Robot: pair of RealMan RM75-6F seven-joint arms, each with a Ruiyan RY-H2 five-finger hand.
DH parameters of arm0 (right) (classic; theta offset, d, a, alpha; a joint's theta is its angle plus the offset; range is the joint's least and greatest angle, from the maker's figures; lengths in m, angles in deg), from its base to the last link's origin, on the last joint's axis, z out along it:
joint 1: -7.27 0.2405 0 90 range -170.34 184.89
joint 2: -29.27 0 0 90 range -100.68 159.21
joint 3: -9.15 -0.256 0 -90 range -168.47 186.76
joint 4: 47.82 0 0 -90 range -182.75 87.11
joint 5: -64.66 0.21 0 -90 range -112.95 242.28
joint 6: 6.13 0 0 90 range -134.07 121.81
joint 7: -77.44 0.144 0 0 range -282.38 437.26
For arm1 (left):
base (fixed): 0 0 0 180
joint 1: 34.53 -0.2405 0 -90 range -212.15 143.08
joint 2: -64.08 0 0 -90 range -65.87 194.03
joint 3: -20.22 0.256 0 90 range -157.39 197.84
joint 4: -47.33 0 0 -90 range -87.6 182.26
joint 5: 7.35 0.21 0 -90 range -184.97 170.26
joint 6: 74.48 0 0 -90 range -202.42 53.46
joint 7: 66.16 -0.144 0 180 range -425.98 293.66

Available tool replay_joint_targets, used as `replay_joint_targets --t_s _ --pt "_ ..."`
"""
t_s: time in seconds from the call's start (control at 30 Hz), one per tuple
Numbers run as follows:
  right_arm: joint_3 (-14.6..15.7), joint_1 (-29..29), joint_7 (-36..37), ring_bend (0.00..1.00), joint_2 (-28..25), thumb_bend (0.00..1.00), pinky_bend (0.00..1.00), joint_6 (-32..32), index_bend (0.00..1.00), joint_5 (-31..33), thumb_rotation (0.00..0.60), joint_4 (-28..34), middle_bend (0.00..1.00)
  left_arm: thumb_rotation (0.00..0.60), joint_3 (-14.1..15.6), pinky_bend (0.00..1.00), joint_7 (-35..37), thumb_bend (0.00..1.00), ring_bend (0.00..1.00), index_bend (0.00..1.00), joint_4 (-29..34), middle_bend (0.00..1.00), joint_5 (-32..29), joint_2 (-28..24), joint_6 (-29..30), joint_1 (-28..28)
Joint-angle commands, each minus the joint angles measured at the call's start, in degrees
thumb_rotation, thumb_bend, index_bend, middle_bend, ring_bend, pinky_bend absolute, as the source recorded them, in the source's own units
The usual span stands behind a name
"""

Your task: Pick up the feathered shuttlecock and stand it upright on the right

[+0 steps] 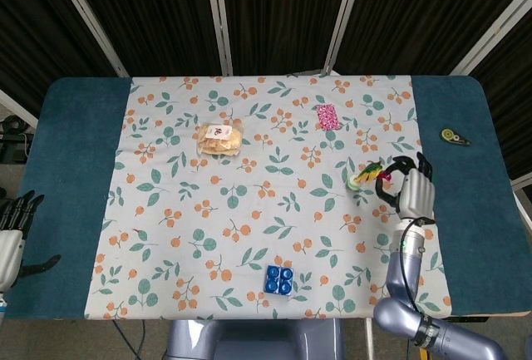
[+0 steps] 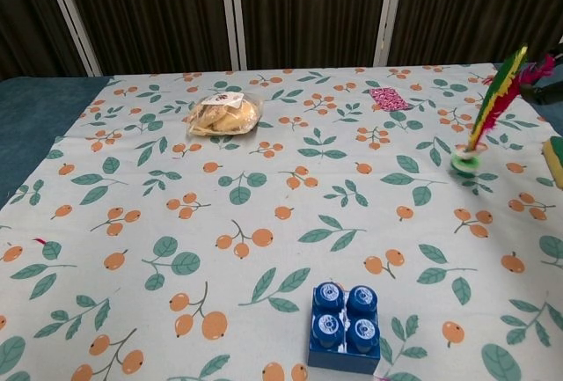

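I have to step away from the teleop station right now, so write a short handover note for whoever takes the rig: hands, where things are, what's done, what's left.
Right robot hand: holds the feathered shuttlecock by its feathers, over the right part of the floral cloth.
Left robot hand: beside the table's left edge, holding nothing, fingers apart.
Shuttlecock: green base low, near or just above the cloth, feathers leaning right; contact cannot be told.
Done: picked up and carried to the right side.
Left: set the base flat, straighten it, let go, check that it stands.
Nearby: green sponge just right of the spot.
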Motion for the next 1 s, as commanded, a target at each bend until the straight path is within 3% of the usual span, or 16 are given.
replay_joint_targets --t_s 0.03,1.0 --pt "0.27 -0.22 0.1 0.0 -0.11 0.46 0.0 0.11 0.61 -0.05 0.6 0.15 0.26 0.6 0.03 0.0 0.03 0.12 0.0 0.0 0.03 0.0 0.0 0.0 0.02 -0.04" --pt "0.39 -1.61 0.94 0.0 -1.72 0.46 0.0 0.45 0.61 0.25 0.6 1.03 0.26 0.6 0.13 0.0 0.14 0.12 0.0 0.0 0.31 0.0 -0.05 -0.11 -0.3 -0.04"
